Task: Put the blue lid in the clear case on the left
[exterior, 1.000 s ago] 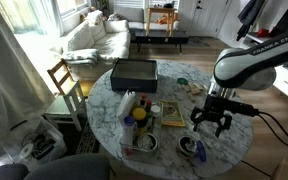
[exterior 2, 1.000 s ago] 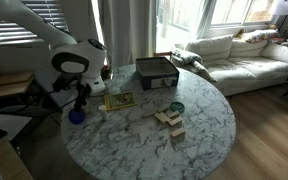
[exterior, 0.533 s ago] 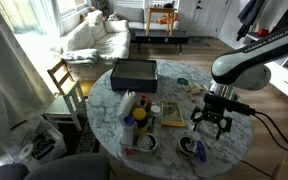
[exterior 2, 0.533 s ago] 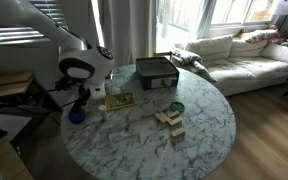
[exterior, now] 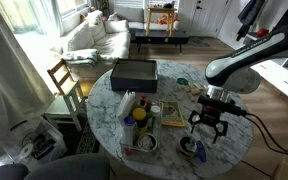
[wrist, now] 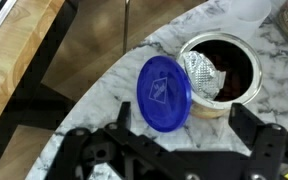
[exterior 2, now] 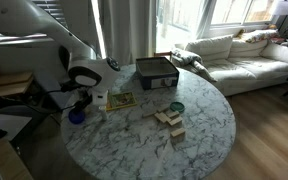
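Your gripper (wrist: 174,160) is spread wide and has hold of nothing. In the wrist view its two dark fingers (wrist: 84,150) sit far apart at the bottom corners, with bare space between them. The blue lid (wrist: 164,92) lies just ahead of the gripper, close to the edge of the marble desk (wrist: 149,35), and it is centred between the fingers but apart from both. The lid's far side overlaps the rim of a small round tin can (wrist: 224,72) holding something crumpled and silvery. The lid leans up on that rim. In an exterior view the gripper (exterior: 209,126) hangs pointing down over the desk's near rim, and the lid (exterior: 201,154) shows as a blue spot just below and beside it. In an exterior view from the opposite side, the gripper (exterior 2: 81,99) hovers just above the lid (exterior 2: 76,117) at the desk's edge. The clear case (exterior: 130,106) is well apart from the gripper — across the desk, beyond a flat book (exterior: 171,115) that lies between them, and it already has some small items in it. Farther off past the case stands a black box (exterior: 134,72). A pale teal disc (exterior 2: 176,107) and a cluster of wooden blocks (exterior 2: 169,121) sit out on the desk's middle, away from the gripper.
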You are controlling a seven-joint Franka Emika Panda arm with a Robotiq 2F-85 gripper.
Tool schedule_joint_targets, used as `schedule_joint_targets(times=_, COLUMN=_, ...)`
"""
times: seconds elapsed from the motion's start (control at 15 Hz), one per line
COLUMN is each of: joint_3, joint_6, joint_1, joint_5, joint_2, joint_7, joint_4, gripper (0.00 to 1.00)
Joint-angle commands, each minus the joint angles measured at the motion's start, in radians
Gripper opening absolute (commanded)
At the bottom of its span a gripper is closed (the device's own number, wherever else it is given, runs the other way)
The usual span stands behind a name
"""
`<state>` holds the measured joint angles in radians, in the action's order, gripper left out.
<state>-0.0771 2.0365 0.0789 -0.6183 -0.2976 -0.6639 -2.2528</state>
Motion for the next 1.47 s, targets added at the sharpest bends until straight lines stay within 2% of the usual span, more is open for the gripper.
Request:
schedule_joint_targets(times=0.0, joint_3=-0.017, joint_6=-0.073, joint_1=0.011, joint_5=-0.028, joint_2=-0.065, joint_7=-0.037, joint_4=0.05, gripper=1.0)
schedule_joint_targets(times=0.33, joint_3=-0.033, joint_6=-0.133, joint_1=0.017, joint_5=-0.027, joint_2=-0.104, joint_7=-0.088, joint_4=0.08, gripper=0.95)
schedule_joint_targets(times=0.53, joint_3=-0.038, joint_6=-0.158, joint_1=0.021, joint_5=-0.034, joint_2=-0.12, joint_7=-0.109, joint_4=0.093, gripper=0.98)
schedule_joint_targets(times=0.67, joint_3=-0.039, joint_6=-0.166, joint_1=0.021, joint_5=-0.039, joint_2=-0.13, joint_7=-0.124, joint_4=0.101, gripper=0.96)
schedule_joint_targets(times=0.87, joint_3=-0.041, joint_6=-0.178, joint_1=0.024, joint_5=-0.052, joint_2=-0.145, joint_7=-0.139, joint_4=0.112, gripper=0.9)
schedule_joint_targets(times=1.13, joint_3=-0.045, joint_6=-0.185, joint_1=0.025, joint_5=-0.061, joint_2=-0.163, joint_7=-0.156, joint_4=0.119, gripper=0.87)
schedule_joint_targets(times=1.4, joint_3=-0.047, joint_6=-0.193, joint_1=0.028, joint_5=-0.065, joint_2=-0.18, joint_7=-0.16, joint_4=0.127, gripper=0.73)
